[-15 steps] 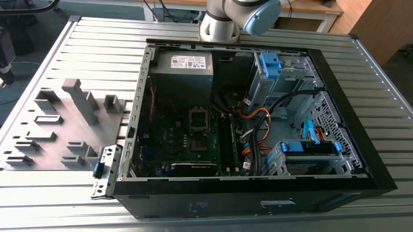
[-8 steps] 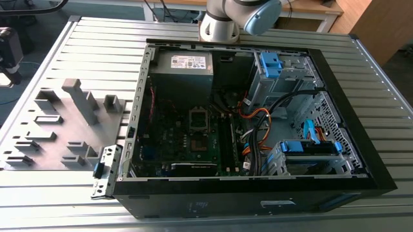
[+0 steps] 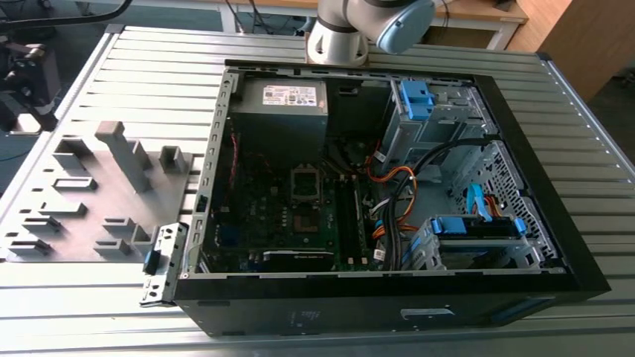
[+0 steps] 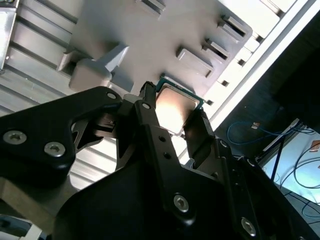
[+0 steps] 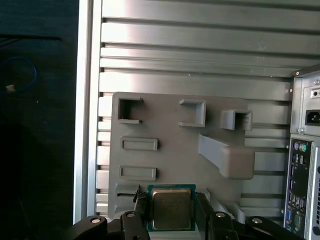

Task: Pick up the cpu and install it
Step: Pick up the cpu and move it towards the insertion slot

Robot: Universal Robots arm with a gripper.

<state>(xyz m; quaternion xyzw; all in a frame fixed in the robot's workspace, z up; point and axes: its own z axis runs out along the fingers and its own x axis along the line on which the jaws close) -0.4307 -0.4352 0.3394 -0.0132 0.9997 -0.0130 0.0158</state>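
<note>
first wrist view has the claw point(image 5: 172, 219) clenched on the cpu point(image 5: 171, 205), pinching it by two opposite edges with the silver-grey metal top facing the camera. second wrist view shows the same grasp, the chip sitting right at the claw's tip. beyond claw and chip lies the grey fixture tray point(image 5: 165, 125) on the slatted surface point(image 5: 200, 50), with the computer case point(image 5: 305, 150) beside the tray.

Robotics lab, set up for hardware assembly. The desk point(image 3: 119, 67) is built of slotted aluminium profiles, with a robot arm point(image 3: 343, 33) standing at its edge. An open computer case point(image 3: 570, 253) lies beside a grey fixture tray point(image 3: 40, 216). The gripper point(image 5: 171, 200) pinches a bare cpu point(image 5: 171, 214). Loose cables point(image 4: 300, 165) trail over the floor.
</note>
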